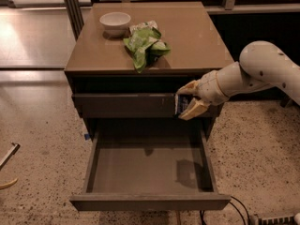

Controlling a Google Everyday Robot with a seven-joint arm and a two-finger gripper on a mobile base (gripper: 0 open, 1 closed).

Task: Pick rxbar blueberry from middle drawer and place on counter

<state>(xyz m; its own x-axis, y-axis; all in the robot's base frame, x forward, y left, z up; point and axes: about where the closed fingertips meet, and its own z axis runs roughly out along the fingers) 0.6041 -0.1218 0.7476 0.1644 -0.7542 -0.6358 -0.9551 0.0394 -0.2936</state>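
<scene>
I saw the counter (197, 41), a glossy tan-brown square top on a cabinet. A white bowl (115, 22) sat upright near its back left corner. Just beside the bowl, toward the middle, lay a loose heap of bright green snack bags (146, 45). My gripper (186, 101) hung below the counter's front right edge, off its surface, clamped on the rxbar blueberry (180, 105).

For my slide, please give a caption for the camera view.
Pincer holds the rxbar blueberry above the open middle drawer, not yet on the counter.
</scene>
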